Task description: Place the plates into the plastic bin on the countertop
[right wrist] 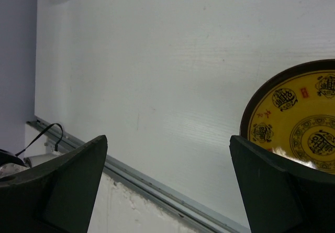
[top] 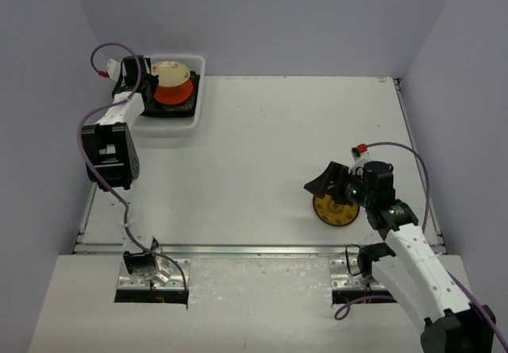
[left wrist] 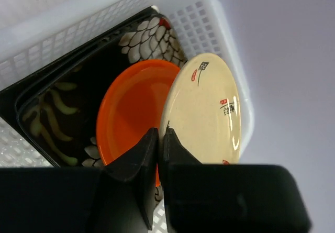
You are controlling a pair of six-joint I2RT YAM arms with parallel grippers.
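Note:
The plastic bin (top: 171, 123) sits at the countertop's far left and holds dark square plates (top: 181, 106) with an orange round plate (top: 173, 94) on them. My left gripper (top: 144, 74) is shut on the rim of the cream round plate (top: 171, 73) and holds it tilted over the bin. In the left wrist view the cream plate (left wrist: 207, 107) leans beside the orange plate (left wrist: 133, 104) above a floral square plate (left wrist: 52, 107), inside the bin (left wrist: 188, 13). My right gripper (top: 327, 185) is open over the yellow-patterned round plate (top: 333, 209), which also shows in the right wrist view (right wrist: 298, 118).
The countertop (top: 262, 147) has a metal rail (top: 262, 250) along its front edge, seen in the right wrist view as well (right wrist: 157, 188). Grey walls close in the left, back and right sides.

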